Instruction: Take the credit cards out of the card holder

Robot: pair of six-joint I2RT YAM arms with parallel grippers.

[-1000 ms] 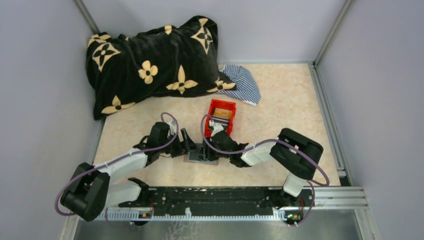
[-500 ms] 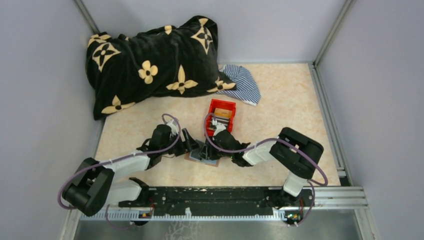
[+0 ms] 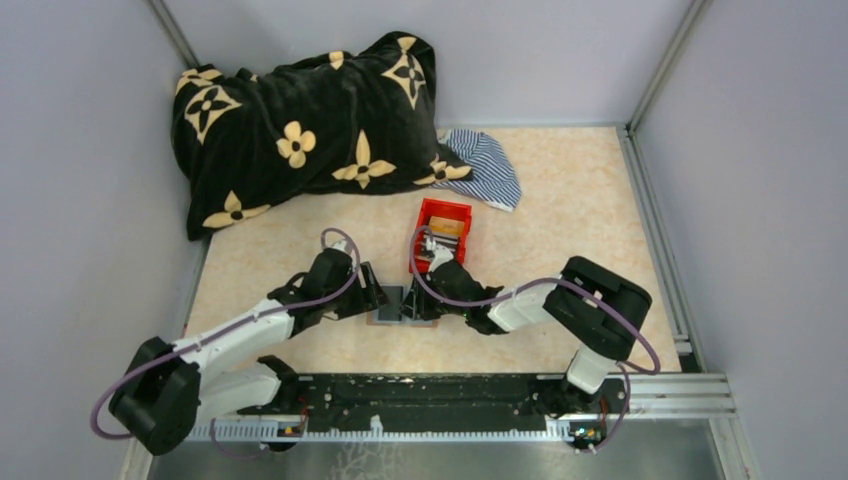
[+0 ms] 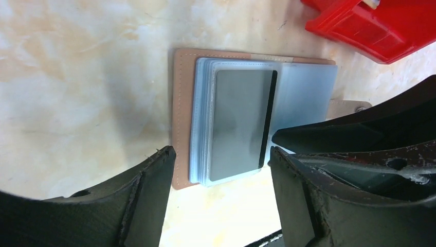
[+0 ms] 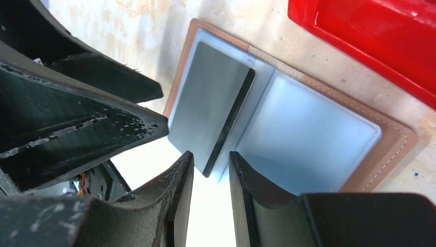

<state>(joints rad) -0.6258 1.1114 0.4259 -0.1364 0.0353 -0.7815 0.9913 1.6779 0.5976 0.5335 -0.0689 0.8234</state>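
- The desk (image 3: 560,200) is a pale, marbled beige sheet, closed in by plain grey-lilac walls (image 3: 90,150). A metal rail (image 3: 450,400) runs along its near edge.
- The card holder (image 3: 397,304) lies open and flat on the desk. Far beyond it to the left, a black blanket (image 3: 300,120) with yellow flowers is heaped against the back wall. A striped cloth (image 3: 485,165) lies beyond it to the right, touching the blanket.
- From above, the card holder sits between the left gripper (image 3: 375,293) and the right gripper (image 3: 425,300) and is largely hidden by them. The wrist views show its pages more clearly.
- The left wrist view shows the card holder (image 4: 182,118) with a brown border and a stack of clear blue-grey sleeves. A grey credit card (image 4: 239,123) with a dark edge lies on the left leaf, and the right leaf is bare. The left gripper (image 4: 222,154) has its jaws spread wide above the holder, gripping nothing.
- The right wrist view shows the same card (image 5: 211,113) on the holder (image 5: 308,139). The right gripper (image 5: 211,157) has its jaws narrowly apart, and bright desk shows in the gap. The card's near corner sits in line with that gap, and the jaws are not pinching it.
- The red bin (image 3: 443,206) stands just beyond the card holder. Flat tan and grey pieces lie inside it, too small to identify. Each wrist view catches only its red wall (image 4: 370,31) (image 5: 370,41).
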